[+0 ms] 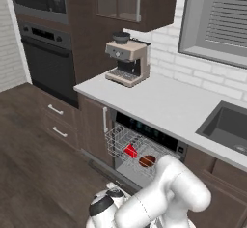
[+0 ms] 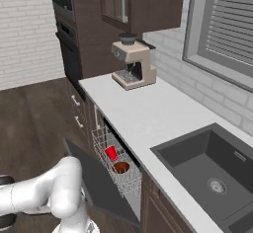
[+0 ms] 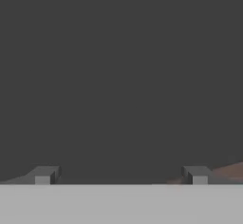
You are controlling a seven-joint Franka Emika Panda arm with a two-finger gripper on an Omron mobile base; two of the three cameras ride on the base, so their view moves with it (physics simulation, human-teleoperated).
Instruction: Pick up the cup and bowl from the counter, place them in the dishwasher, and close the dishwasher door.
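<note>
Left to right in the left base view: black wall oven in the tall cabinet, two drawers below it, coffee machine on the counter, sink at far right. Under the counter the dishwasher stands open, wire rack pulled out; the cup lies tipped in the rack, the bowl just beside it on its right, both off the counter. White arm low in front of the rack. Right base view: dishwasher door hangs part-way open, dark inner face up, arm elbow just left of it. Hand view: gripper jaws wide apart, nothing between them, fingertips facing a flat dark grey surface close up; cannot tell if touching.
</note>
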